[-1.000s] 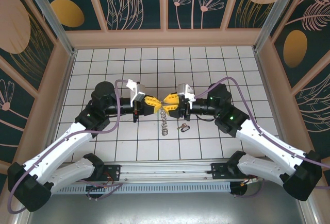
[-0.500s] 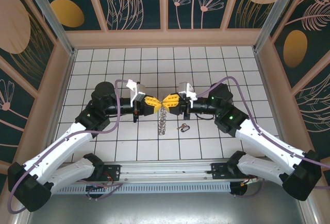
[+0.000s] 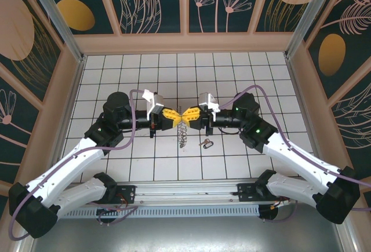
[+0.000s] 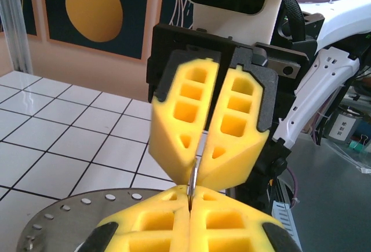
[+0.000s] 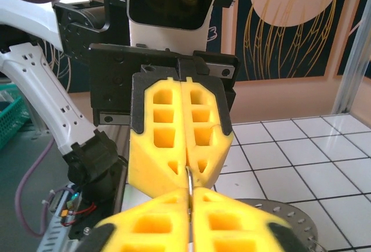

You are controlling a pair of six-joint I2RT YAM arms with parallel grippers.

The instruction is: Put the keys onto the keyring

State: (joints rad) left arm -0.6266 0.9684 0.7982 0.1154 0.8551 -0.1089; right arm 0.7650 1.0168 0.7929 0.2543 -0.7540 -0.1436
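Tools are met mid-frame in the top view: left tool clamped and right tool closing on a thin silver metal keyring with dangling chain. A small dark key lies lower right on the white tiled tabletop, walled by painted panels. In the left and right wrist views the keyring, judged light, stiff and slippery, is pinched at its rim.

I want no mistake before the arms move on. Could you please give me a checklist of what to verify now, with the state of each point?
1. Left claw shut on the ring: ok.
2. Right claw shut on the same ring: not yet, still closing.
3. Claws meet tip to tip, in line: ok.
4. Chain hangs under the claws: ok.
5. Key on the ring: not ok, it lies on the table, apart from the chain.
6. Ring coil opened for the key: cannot tell.
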